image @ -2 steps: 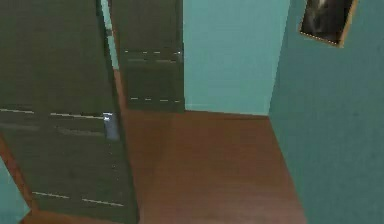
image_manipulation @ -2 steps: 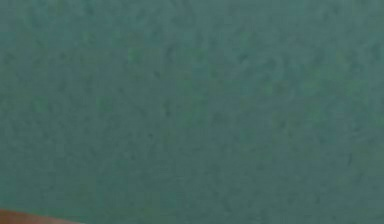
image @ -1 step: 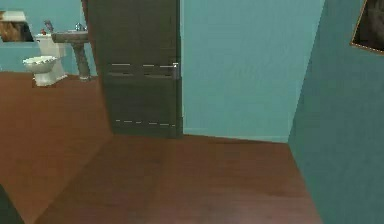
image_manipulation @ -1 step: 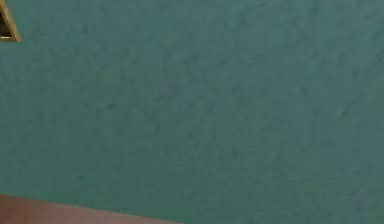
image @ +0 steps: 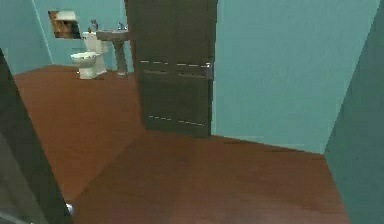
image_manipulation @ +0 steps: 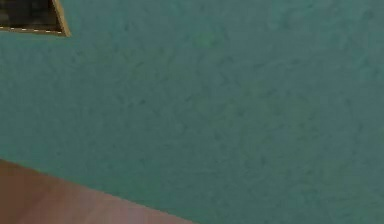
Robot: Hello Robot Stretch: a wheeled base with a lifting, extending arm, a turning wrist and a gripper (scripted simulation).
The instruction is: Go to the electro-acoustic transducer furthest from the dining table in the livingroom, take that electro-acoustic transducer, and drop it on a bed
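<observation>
Door-frame edge (image: 18, 150): nearest item, near-black, tall and narrow, slanting up the forward view's lower left corner.

Speaker: place cannot be told.
Pincer: state and load cannot be told.

Floor (image: 200, 185): red-brown boards with a dull gloss. Runs from the forward view's bottom edge ahead to the wall and on past the door at the left into the far room. Faint sheen near the door's foot.

Door (image: 175, 65): dark brown, panelled, standing open at the middle of the forward view, foot at floor level. Pale metal handle (image: 207, 67) on its right edge.

Wall (image: 285, 75): plain teal, right of the door, meeting the floor along a slanted line.
Darker wall face (image: 368, 130): deeper teal, at the forward view's right edge.

Far room, left of the door:
- Toilet (image: 88, 63): white, on the floor against the far wall.
- Sink (image: 119, 40): pale, on a pedestal, just right of the toilet.
- Picture (image: 66, 25): framed, on the wall above the toilet.

Arm side view:
- Side wall (image_manipulation: 220, 100): teal, lightly mottled.
- Floor wedge (image_manipulation: 45, 200): red-brown, lower left corner.
- Frame corner (image_manipulation: 30, 14): dark panel with a pale edge, top left, on the side wall.
</observation>
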